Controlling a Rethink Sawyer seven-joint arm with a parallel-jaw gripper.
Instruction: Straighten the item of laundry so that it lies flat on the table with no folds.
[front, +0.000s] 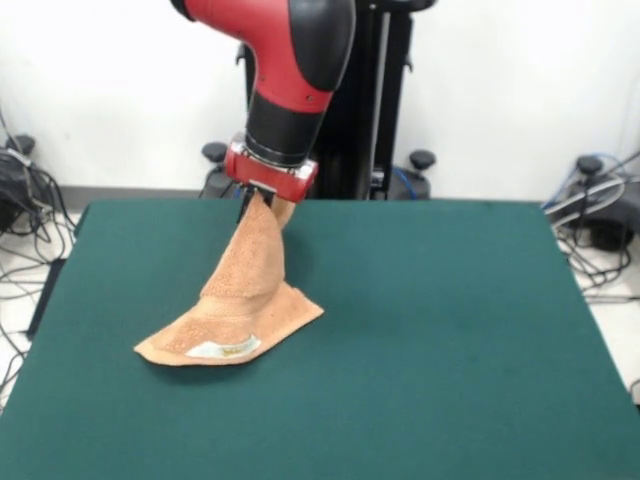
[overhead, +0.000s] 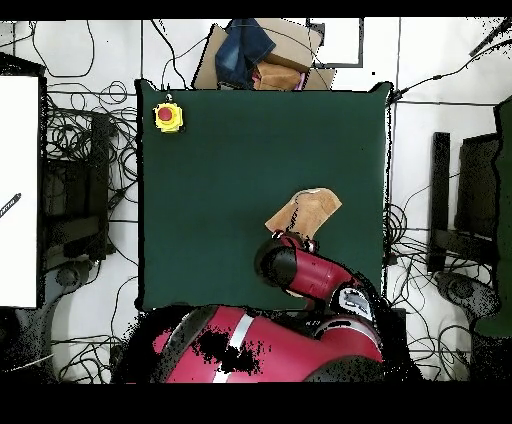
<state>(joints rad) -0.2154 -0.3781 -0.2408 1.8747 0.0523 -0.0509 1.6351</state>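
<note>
The item of laundry (front: 245, 300) is a tan-orange terry towel, pulled up into a cone from one end. Its lower part still rests on the dark green table (front: 450, 340), with a small white label (front: 212, 350) showing at the near edge. My gripper (front: 262, 203) is above the towel's peak and shut on the raised end of the cloth. In the overhead view the towel (overhead: 312, 212) lies right of the table's (overhead: 220, 200) middle, with the gripper (overhead: 292, 241) at its lower edge, mostly hidden under the red arm.
A yellow box with a red button (overhead: 168, 117) sits at the table's top left corner in the overhead view. Cardboard and clothes (overhead: 262, 55) lie beyond the top edge. Cables cover the floor on both sides.
</note>
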